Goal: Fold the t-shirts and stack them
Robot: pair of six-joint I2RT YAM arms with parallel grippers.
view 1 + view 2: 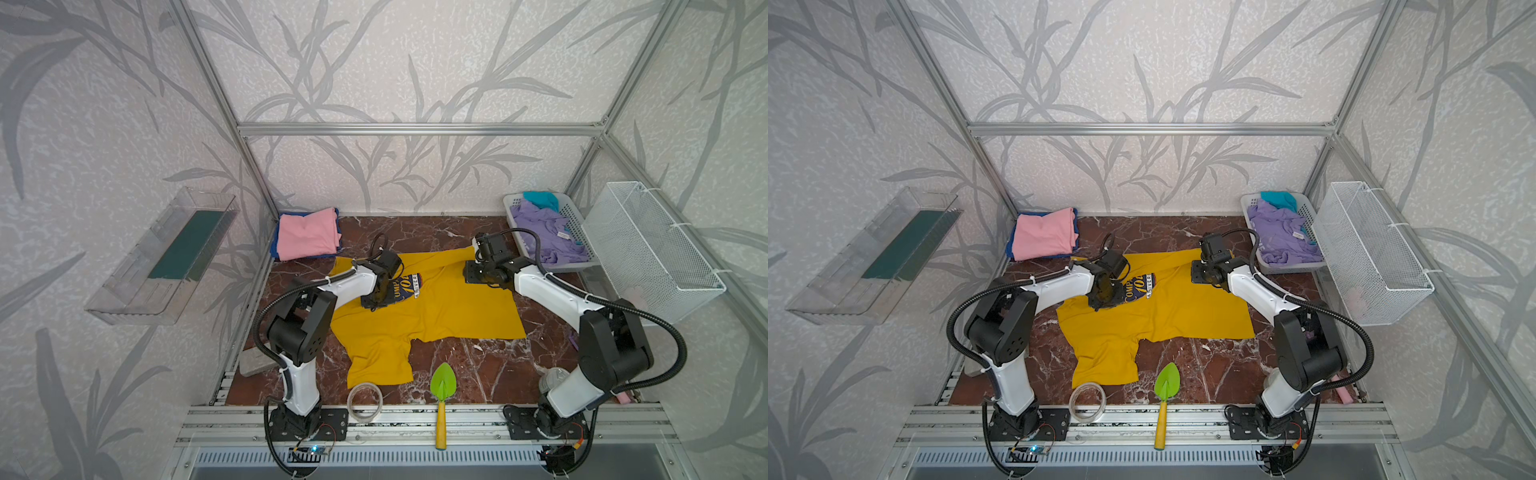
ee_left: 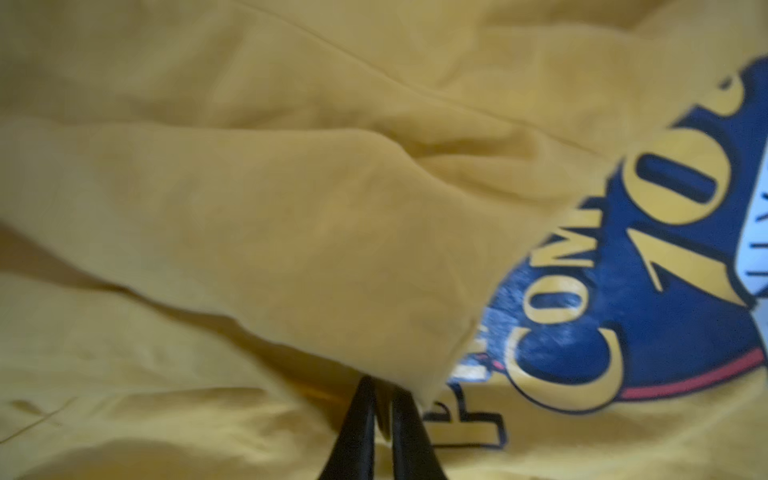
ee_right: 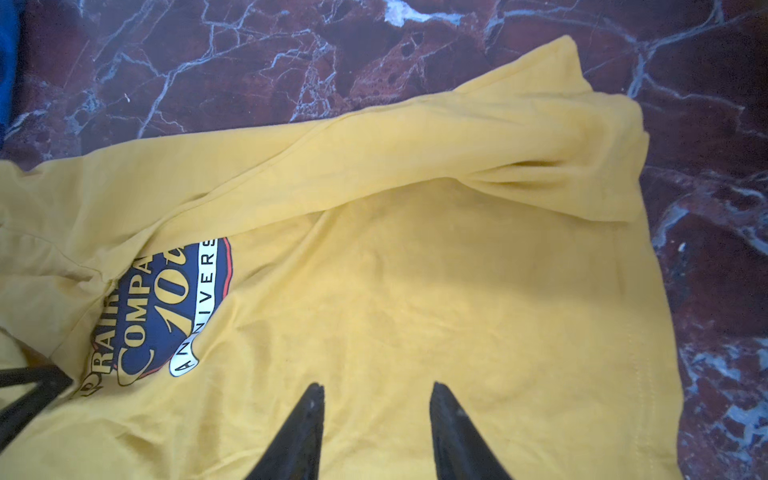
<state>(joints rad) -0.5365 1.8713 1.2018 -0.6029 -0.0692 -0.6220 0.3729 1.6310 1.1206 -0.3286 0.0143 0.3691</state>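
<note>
Red-brown marble tabletop (image 1: 457,361) fills a booth papered in grey leaves, and five t-shirts are in sight. One mustard-yellow t-shirt (image 1: 436,311) lies spread at the middle, chest up. A pink tee (image 1: 305,235) is folded on a blue tee (image 1: 273,248) at the far left corner, which reads as the finished stack. One lavender tee (image 1: 540,232) and one teal tee (image 1: 540,199) lie crumpled in the white laundry basket (image 1: 575,218) at the far right corner, likely waiting their turn. A flap of yellow cloth lies across part of the dark blue print (image 2: 623,324), probably the first inward fold. The left gripper (image 2: 382,386) sits at that flap's hem, its jaws only a slit apart; I cannot tell whether cloth is pinched between them. The right gripper (image 3: 376,395) hangs over the shirt's plain body with jaws apart and nothing between them, seemingly ready to steady the cloth. One tape roll (image 1: 350,402) and one green trowel (image 1: 443,382) lie at the near edge, away from the shirt's main body.
</note>
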